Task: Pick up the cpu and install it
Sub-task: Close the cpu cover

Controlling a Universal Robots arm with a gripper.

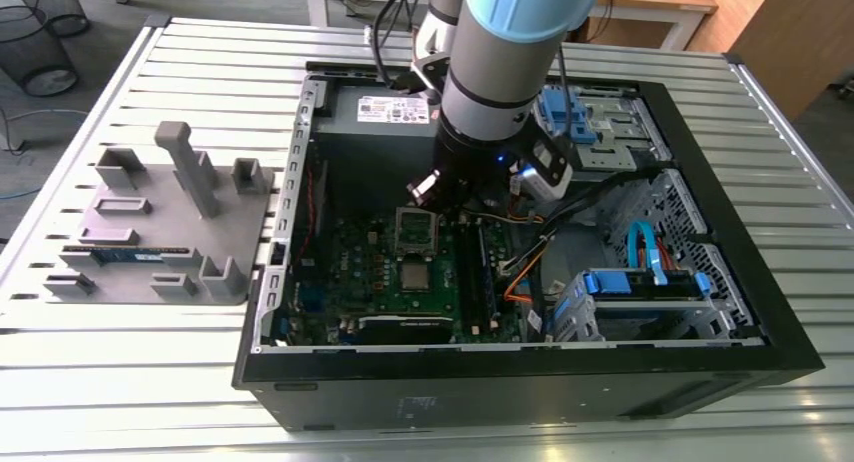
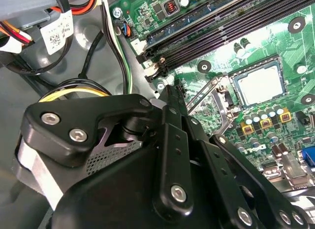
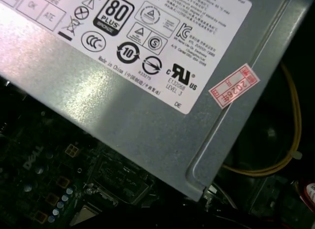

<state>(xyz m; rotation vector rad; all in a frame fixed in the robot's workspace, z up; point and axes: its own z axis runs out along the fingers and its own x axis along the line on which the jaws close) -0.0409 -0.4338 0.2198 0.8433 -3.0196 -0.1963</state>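
cpu (image 2: 258, 84) flat on mobo (image 2: 216, 50), shiny top up, no long axis, hand (image 2: 172, 96) near, grip can't tell

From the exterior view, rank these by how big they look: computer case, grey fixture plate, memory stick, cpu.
1. computer case
2. grey fixture plate
3. memory stick
4. cpu. The stick is longer but thin, and the cpu is a compact square.
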